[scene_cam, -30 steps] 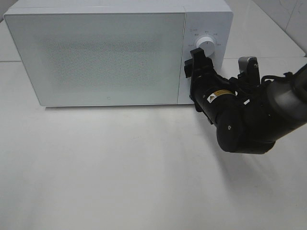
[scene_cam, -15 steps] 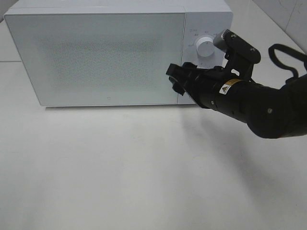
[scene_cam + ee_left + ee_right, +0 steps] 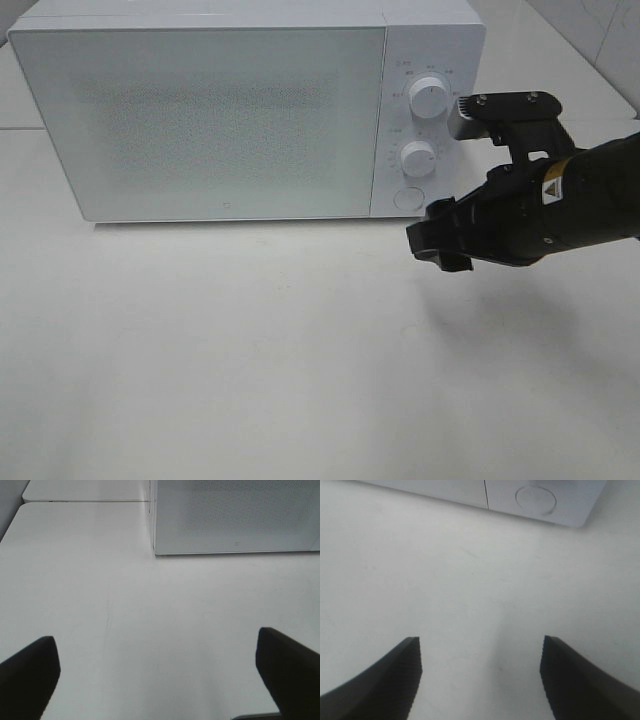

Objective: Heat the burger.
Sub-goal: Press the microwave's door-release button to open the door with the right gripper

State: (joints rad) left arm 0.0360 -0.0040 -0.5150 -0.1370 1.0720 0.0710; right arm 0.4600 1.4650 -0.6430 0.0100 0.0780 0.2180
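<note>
White tabletop [image 3: 250, 350], matte and bare in front. White microwave [image 3: 220, 110] at 12 o'clock, speckled door closed. A small mark low on the door and grey print around the upper dial [image 3: 429, 97] and lower dial [image 3: 418, 158] are too small to read. Round button [image 3: 408, 198] sits below the dials. Yellow warning-triangle sticker [image 3: 551, 190] on the black right arm. Right gripper [image 3: 435, 245] hangs at 5 o'clock from the button, apart from the microwave, fingers spread, nothing between them. Left gripper [image 3: 156, 637] over bare table, fingers wide, empty. The burger shows in no view, so I cannot place it; the door hides the oven's inside.
</note>
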